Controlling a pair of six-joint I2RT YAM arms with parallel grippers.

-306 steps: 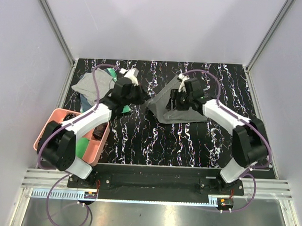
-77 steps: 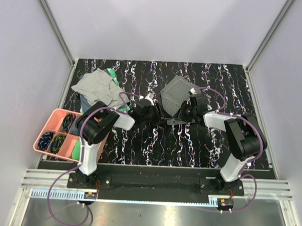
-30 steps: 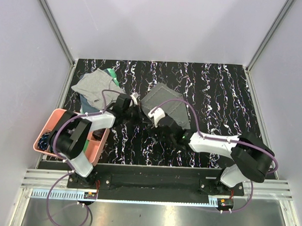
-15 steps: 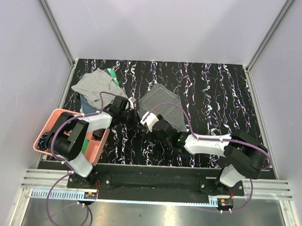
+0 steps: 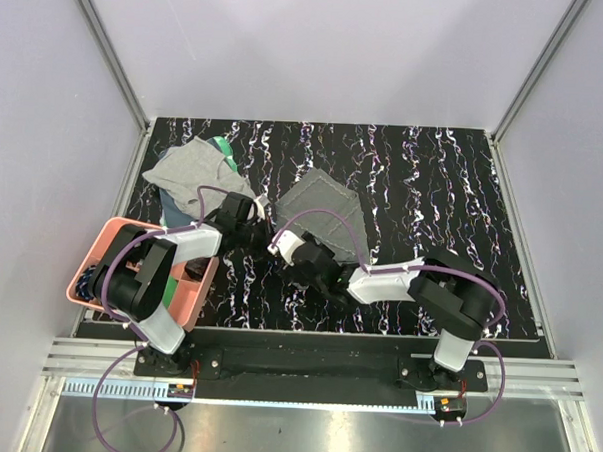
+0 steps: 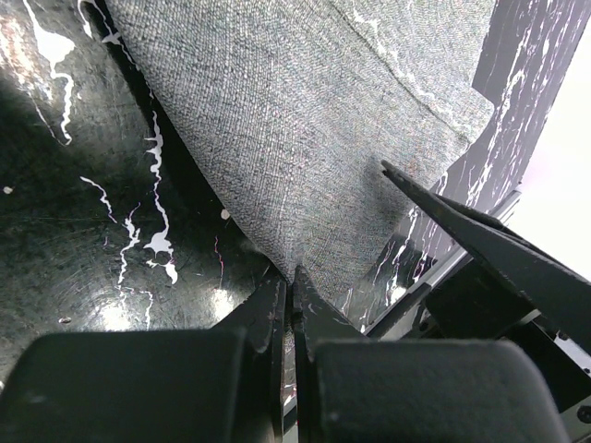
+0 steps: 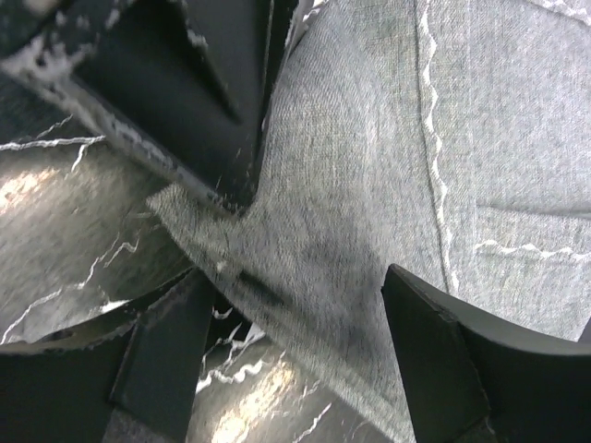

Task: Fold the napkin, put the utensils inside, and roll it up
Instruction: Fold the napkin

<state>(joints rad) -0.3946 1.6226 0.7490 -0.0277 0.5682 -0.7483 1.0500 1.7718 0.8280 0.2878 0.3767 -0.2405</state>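
The napkin (image 5: 327,209) lies spread on the black marbled table, a dark grey cloth with stitched hems. My left gripper (image 5: 264,227) is shut on its near left corner, and the pinch shows close up in the left wrist view (image 6: 292,277). My right gripper (image 5: 286,243) has come in low from the right. It stands open, its jaws on either side of that same corner (image 7: 295,286), just short of the left fingers (image 7: 222,101). One right finger (image 6: 480,249) shows at the cloth's edge. The utensils are out of view.
A lighter grey cloth (image 5: 189,171) over a green item lies at the back left. A pink divided tray (image 5: 91,267) sits at the left edge beside the left arm. Both arms cross low over the table's near middle.
The right arm has swung from the napkin's right side across to its near left corner, closing in on the left gripper. The left gripper has come down and towards the near edge, still pinching the corner.
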